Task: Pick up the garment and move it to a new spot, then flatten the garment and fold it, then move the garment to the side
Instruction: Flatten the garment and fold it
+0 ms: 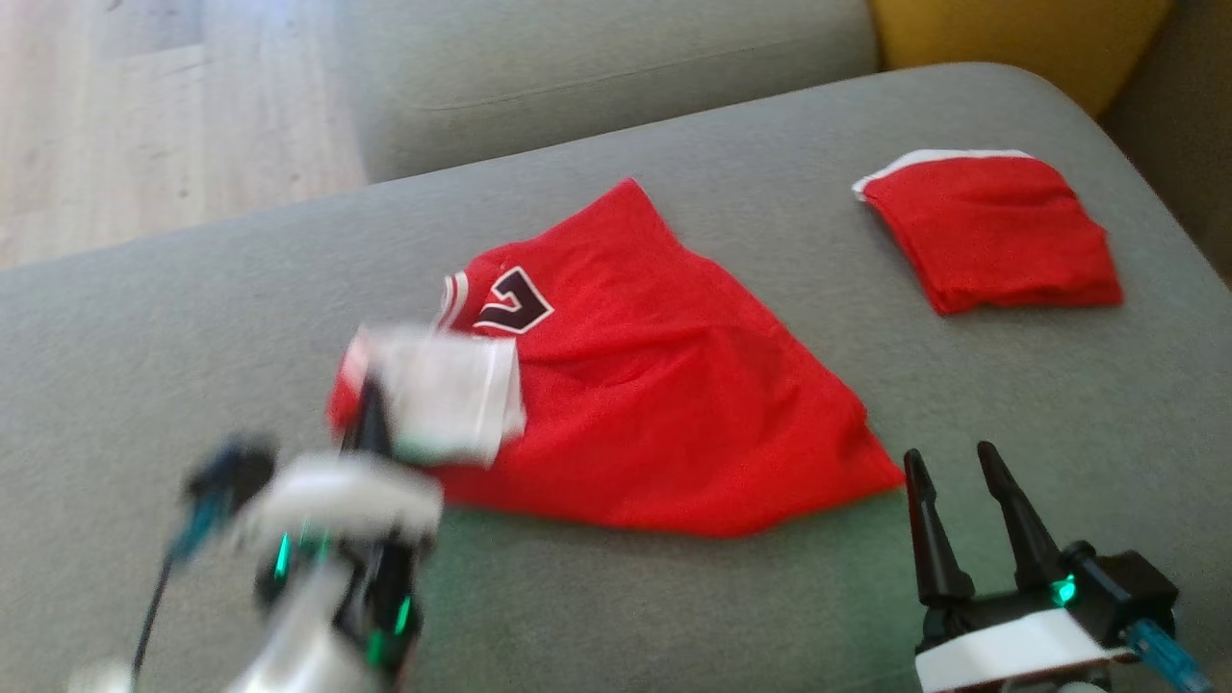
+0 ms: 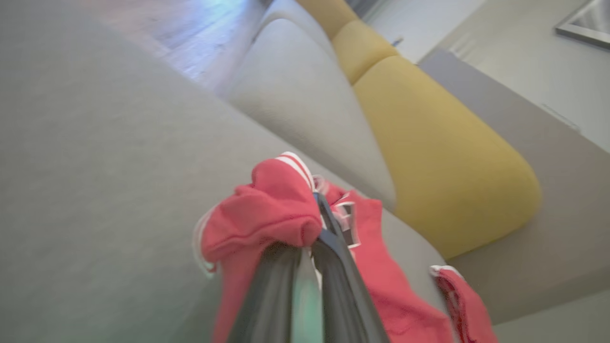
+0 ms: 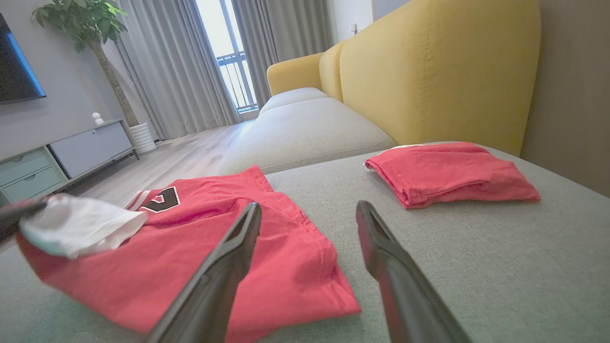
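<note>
While by one end in left gripper [image 1: 371,409], garment [image 1: 654,385] lengthwise toward right gripper [image 1: 950,452].

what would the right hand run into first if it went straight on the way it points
Probably bare grey sofa cushion: the open right hand points into the gap between the spread red garment and the folded red piece. Depth is unclear.

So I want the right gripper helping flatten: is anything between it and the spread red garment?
Nothing visible. The open right gripper is just off the near corner of the red garment, bare grey cushion between; the folded red garment lies farther back, off the path.
</note>
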Available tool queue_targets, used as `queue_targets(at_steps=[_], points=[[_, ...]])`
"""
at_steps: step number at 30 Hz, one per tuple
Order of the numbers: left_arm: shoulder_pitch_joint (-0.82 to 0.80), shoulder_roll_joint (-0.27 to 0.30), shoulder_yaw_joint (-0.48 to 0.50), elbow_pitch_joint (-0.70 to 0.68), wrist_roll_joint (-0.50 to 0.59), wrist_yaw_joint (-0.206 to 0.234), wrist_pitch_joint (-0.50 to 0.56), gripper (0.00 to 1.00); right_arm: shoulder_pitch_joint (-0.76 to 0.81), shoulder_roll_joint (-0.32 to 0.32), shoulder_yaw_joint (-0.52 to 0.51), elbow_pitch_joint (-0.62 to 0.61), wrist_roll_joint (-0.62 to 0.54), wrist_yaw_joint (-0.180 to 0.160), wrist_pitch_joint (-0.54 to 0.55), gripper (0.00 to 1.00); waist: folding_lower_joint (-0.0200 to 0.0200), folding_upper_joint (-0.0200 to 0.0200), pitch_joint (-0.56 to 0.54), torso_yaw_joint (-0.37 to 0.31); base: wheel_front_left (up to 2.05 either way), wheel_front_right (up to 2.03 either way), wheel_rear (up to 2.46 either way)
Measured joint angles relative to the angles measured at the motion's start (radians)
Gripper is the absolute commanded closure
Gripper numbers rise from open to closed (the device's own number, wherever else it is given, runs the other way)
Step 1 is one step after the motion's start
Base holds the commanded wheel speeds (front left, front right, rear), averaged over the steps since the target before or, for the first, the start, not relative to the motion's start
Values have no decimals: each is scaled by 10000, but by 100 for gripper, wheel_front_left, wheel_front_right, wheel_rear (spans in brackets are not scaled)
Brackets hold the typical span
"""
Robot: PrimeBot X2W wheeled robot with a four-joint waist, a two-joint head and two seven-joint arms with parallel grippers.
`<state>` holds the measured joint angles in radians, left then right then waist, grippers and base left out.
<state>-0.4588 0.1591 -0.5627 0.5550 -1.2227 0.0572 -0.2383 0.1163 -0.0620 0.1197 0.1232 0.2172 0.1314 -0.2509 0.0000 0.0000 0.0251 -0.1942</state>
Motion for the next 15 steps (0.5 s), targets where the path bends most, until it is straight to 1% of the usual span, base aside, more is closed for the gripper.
queue_targets(at_steps=[2, 4, 5, 6, 7, 8, 10, 12, 13, 15], points=[[1307, 161, 456, -430, -134, 186, -71, 100, 85, -6, -77, -10, 0, 0, -2, 0, 0, 0, -14, 191, 0, 0, 0], [2396, 192, 878, -813, -190, 322, -104, 100, 187, -35, -90, -23, 0, 0, -2, 0, 0, 0, -22, 400, 0, 0, 0], [2843, 173, 1091, -993, -184, 368, -107, 96, 213, -38, -79, -21, -2, 0, -2, 0, 0, 0, -26, 504, 0, 0, 0], [3207, 146, 1243, -1174, -167, 395, -109, 63, 213, -44, -79, -21, -2, 0, -2, 0, -1, 0, -30, 603, 0, 0, 0], [3498, 98, 1411, -1342, -69, 399, -109, 13, 211, -65, -75, -23, -2, 0, 0, 0, 0, 0, -36, 698, 0, 0, 0], [3727, 36, 1544, -1507, 67, 430, -111, 0, 209, -100, -59, -23, -2, 0, -2, 0, 0, 0, -44, 793, 0, 0, 0], [4034, -157, 1910, -1831, 456, 489, -111, 0, 209, -144, -40, -23, -2, 0, 0, 0, 0, 0, -67, 955, 0, 0, 0], [4200, -314, 2197, -2188, 1168, 539, -111, 0, 208, -155, -19, -23, -2, 0, -2, 0, 0, 0, -95, 1076, 0, 0, 0], [4261, -359, 2324, -2376, 1678, 591, -111, 0, 208, -159, -12, -23, -2, 0, 0, 0, 0, 0, -107, 1123, 0, 0, 0], [4341, -349, 2428, -2761, 3127, 677, -113, 0, 209, -194, -6, -23, -2, 0, 0, 0, -1, 0, -123, 1210, 0, 0, 0]])
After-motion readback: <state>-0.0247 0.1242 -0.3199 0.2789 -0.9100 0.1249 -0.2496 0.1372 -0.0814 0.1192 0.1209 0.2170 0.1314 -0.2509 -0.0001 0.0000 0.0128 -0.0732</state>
